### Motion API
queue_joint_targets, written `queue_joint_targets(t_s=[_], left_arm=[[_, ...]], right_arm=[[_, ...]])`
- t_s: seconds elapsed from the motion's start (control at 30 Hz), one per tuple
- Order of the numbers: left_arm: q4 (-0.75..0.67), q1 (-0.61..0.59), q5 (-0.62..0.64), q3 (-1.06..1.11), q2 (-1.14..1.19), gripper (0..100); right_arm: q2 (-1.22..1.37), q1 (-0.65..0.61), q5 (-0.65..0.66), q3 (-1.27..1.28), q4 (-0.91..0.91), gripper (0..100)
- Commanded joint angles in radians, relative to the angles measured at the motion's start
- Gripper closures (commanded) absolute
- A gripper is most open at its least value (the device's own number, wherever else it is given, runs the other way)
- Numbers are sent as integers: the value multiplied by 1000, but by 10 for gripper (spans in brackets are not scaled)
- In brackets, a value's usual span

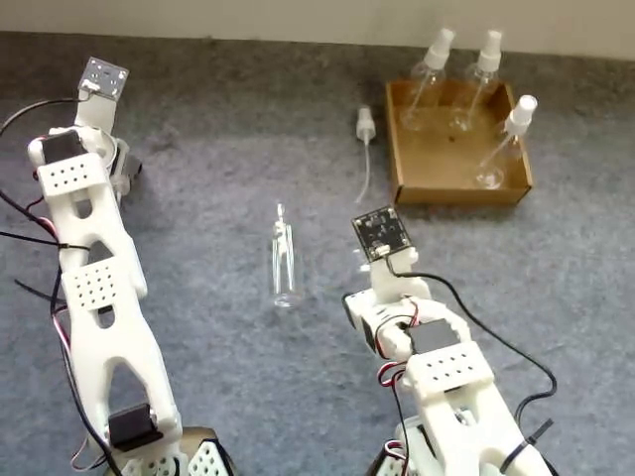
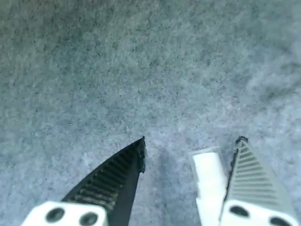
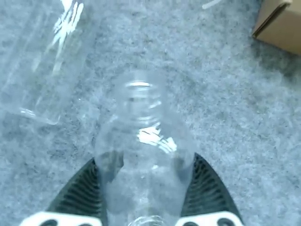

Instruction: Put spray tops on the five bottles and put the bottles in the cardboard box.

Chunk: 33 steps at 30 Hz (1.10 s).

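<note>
My right gripper (image 3: 146, 163) is shut on a clear, uncapped bottle (image 3: 141, 122), whose open neck points away from the wrist over the grey carpet. A second clear bottle (image 1: 284, 263) lies on its side left of the right arm and appears again as the lying bottle (image 3: 42, 61). A loose white spray top (image 1: 366, 127) with its thin tube lies just left of the cardboard box (image 1: 417, 186). In the box stand three bottles with spray tops (image 1: 488, 59). At the far left, my left gripper (image 2: 190, 148) hangs open over the carpet with a white spray top between its fingers.
The left arm (image 1: 94, 258) runs along the table's left side with cables beside it. The box corner (image 3: 280, 21) lies ahead and to one side of the held bottle. Grey carpet (image 1: 218, 149) covers the whole table.
</note>
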Motion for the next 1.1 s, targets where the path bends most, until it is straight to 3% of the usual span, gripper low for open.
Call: queue_joint_targets(t_s=[0.0,0.23,0.4,0.57,0.67,0.77,0.9,1.07], left_arm=[[-14,51,15,-28,21,731],[127,42,15,-36,-27,974],[247,24,60,-38,-200,995],[459,44,83,-31,-466,995],[468,30,115,28,-631,996],[470,1,133,223,-835,996],[470,-27,132,725,-1219,996],[465,38,-12,1363,-1797,996]], right_arm=[[-13,12,8,-4,-25,995],[-13,12,8,-4,-25,995],[-19,12,8,-4,-25,995],[-21,12,8,-4,-24,995],[-21,12,8,-4,-22,995],[-21,12,8,-4,-21,995],[-21,10,8,-4,-21,995],[-21,10,8,-4,-21,995]])
